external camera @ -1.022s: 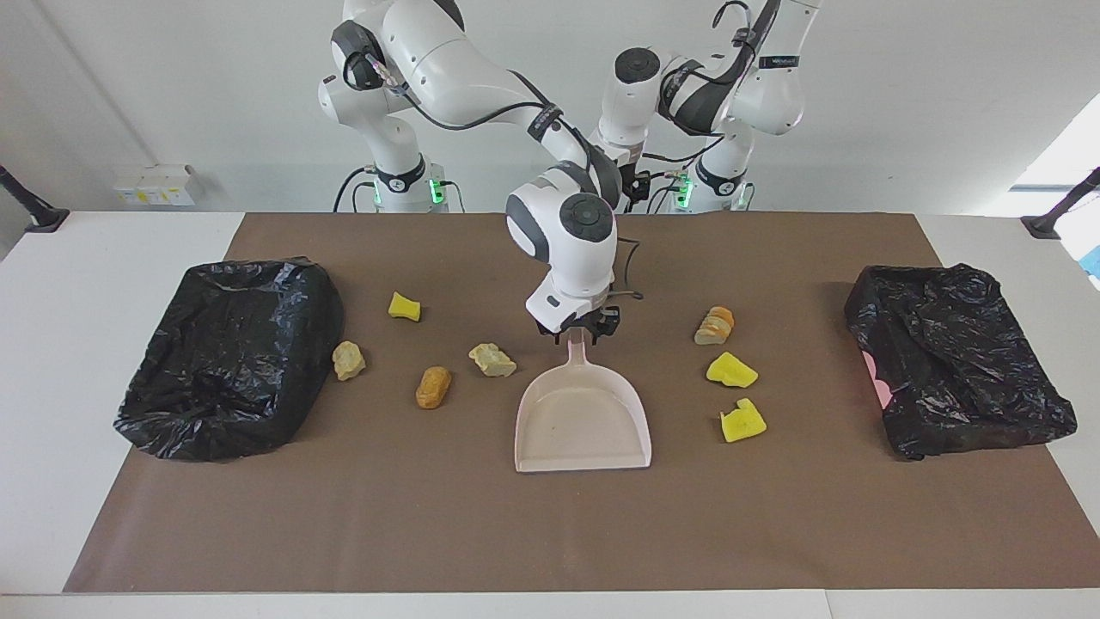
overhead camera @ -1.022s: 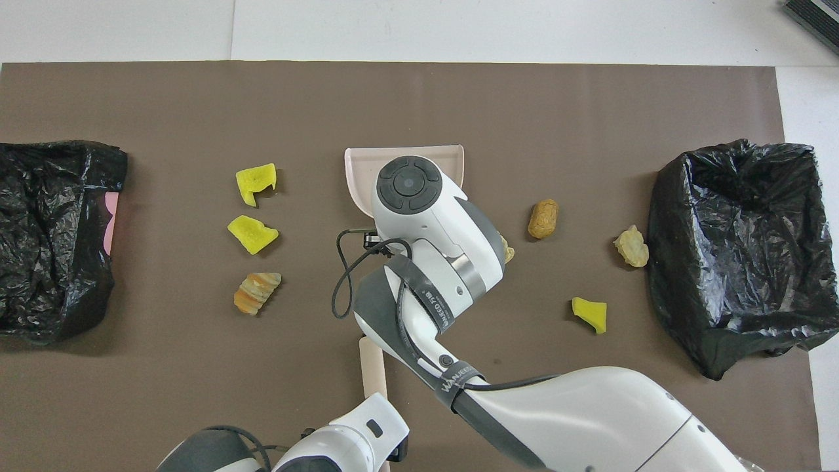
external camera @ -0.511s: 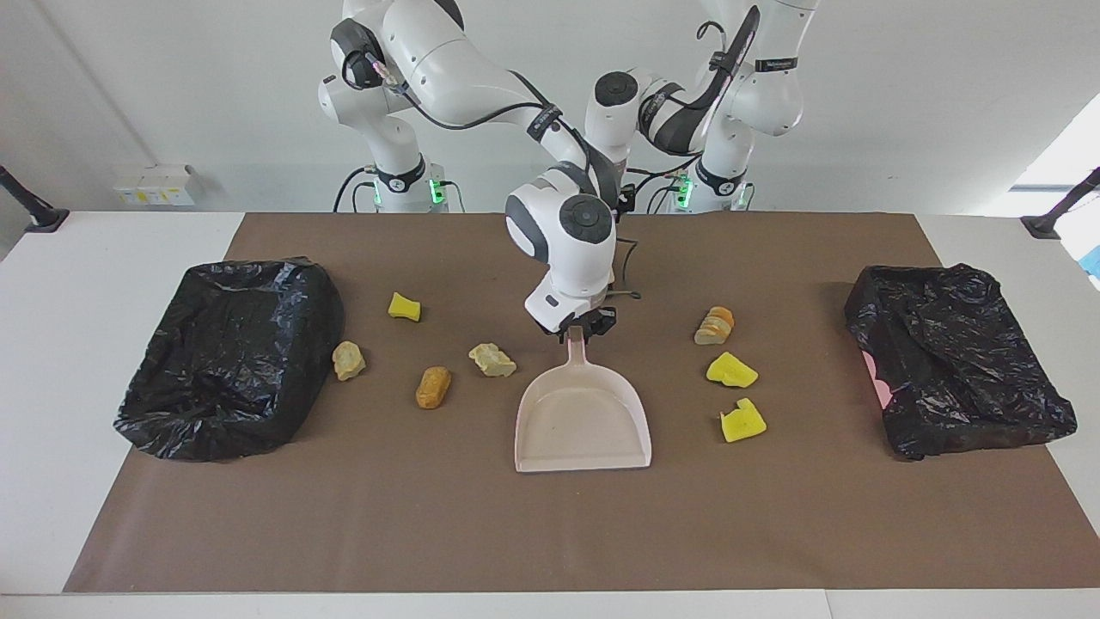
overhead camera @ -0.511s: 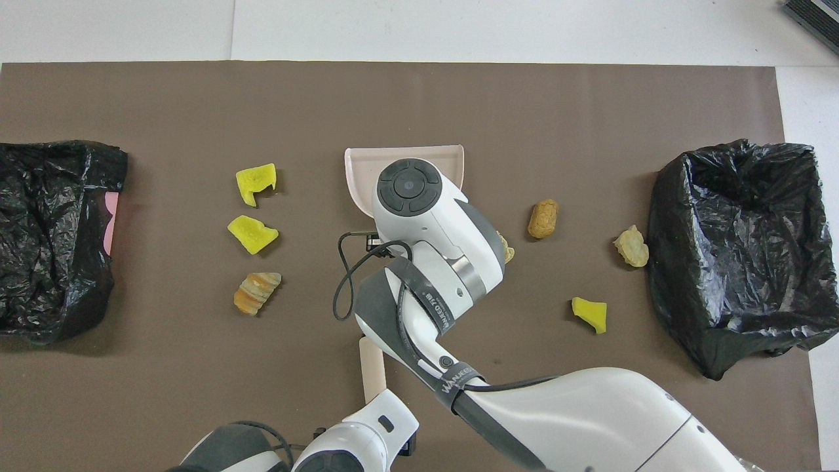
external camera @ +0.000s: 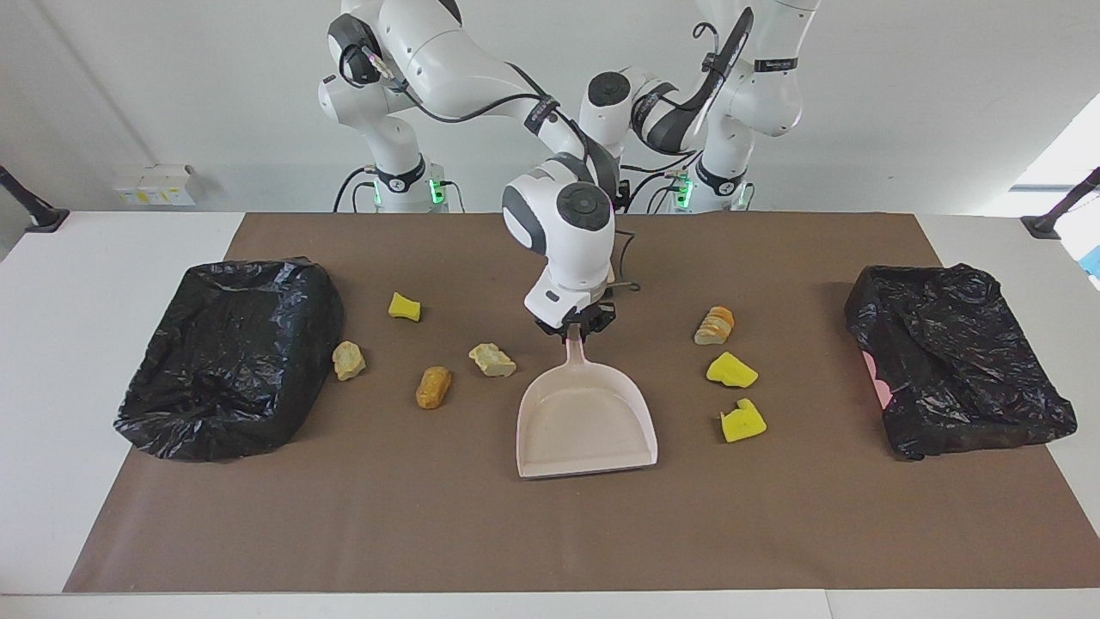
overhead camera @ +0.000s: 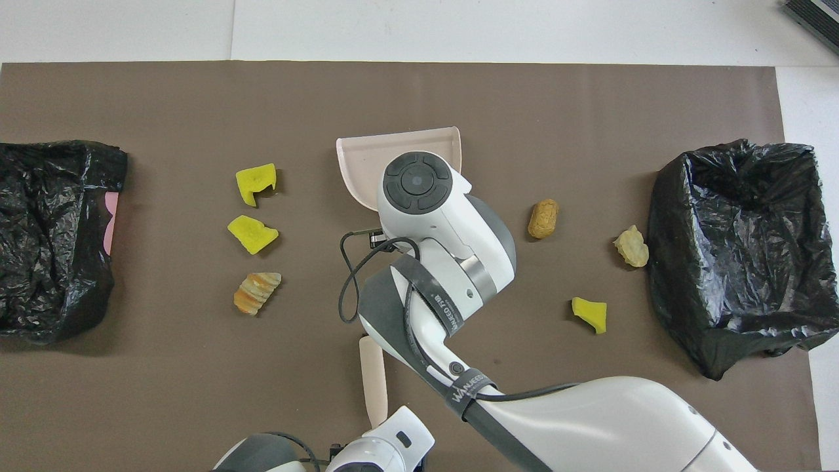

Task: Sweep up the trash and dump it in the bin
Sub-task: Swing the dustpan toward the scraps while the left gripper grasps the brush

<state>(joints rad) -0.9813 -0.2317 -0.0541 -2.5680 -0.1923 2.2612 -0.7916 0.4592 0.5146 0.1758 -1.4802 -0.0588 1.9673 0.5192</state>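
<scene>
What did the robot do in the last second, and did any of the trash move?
The right gripper closed on the dustpan handle and tipped it up a little, swinging its wide mouth slightly toward the left arm's end. The left gripper drew in along the brush handle. The seven trash pieces and both black bins stayed put.

We see the right gripper (external camera: 574, 330) now clamped on the handle of the pink dustpan (external camera: 584, 421), having closed since a second ago, the pan lifted and turned slightly, its open edge swung toward the left arm's end, left arm shifted above the brush handle (overhead camera: 373, 380).
</scene>
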